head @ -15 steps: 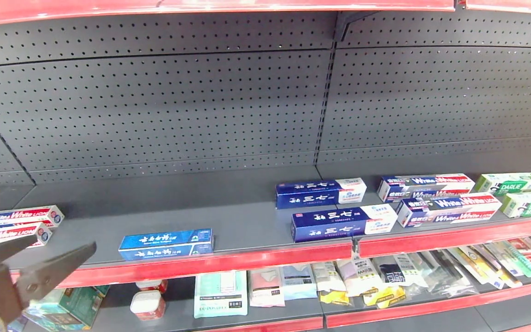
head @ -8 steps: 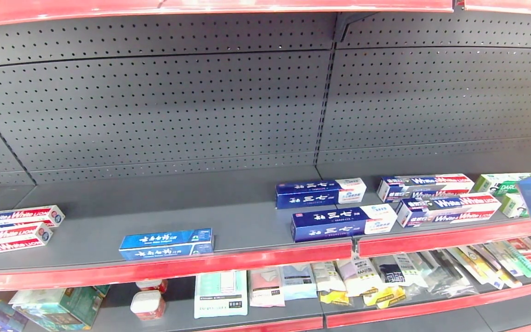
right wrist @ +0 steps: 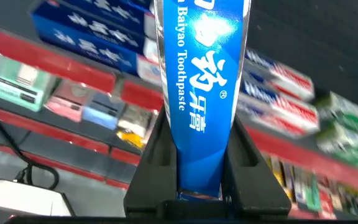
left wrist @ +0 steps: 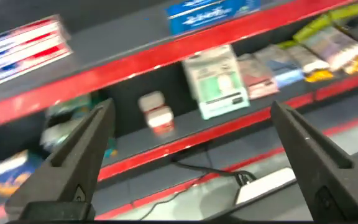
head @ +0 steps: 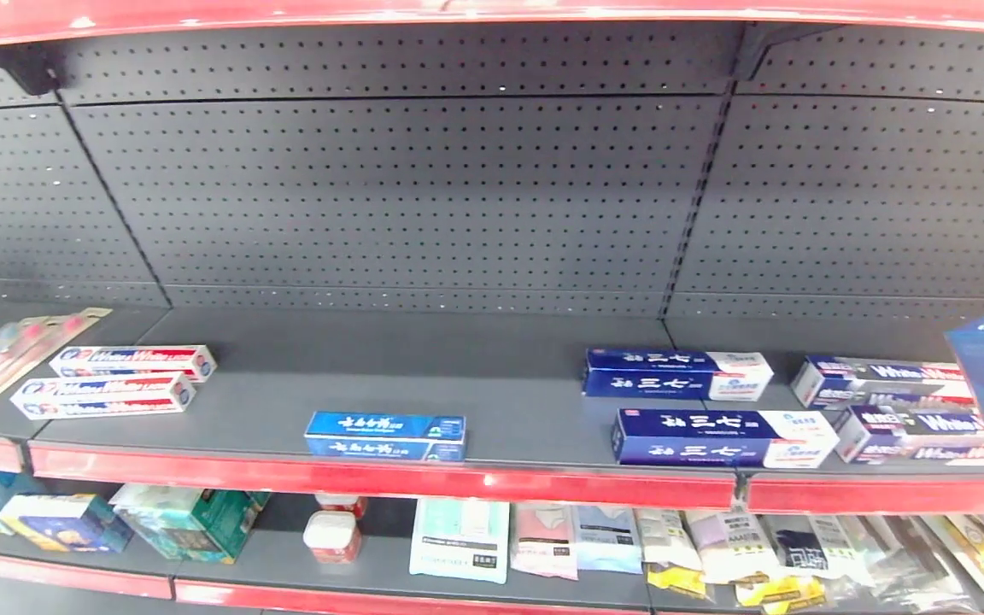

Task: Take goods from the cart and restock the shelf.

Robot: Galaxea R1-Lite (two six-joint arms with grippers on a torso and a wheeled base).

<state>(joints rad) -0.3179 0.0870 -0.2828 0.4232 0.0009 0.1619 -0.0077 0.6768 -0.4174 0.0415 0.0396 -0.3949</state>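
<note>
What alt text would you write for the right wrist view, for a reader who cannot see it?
The right gripper is shut on a blue toothpaste box, which stands on end in its grip. Behind it runs a red-edged shelf carrying dark blue boxes, with packets one level lower.

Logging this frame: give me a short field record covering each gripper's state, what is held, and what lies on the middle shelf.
left gripper: open, nothing between its fingers
right gripper: shut on a blue toothpaste box, gripped near one end
similar stock: one light blue box lying at the front edge of the middle shelf
other stock: two dark blue boxes to its right, two white boxes to its left
free space: bare board behind the light blue box
</note>
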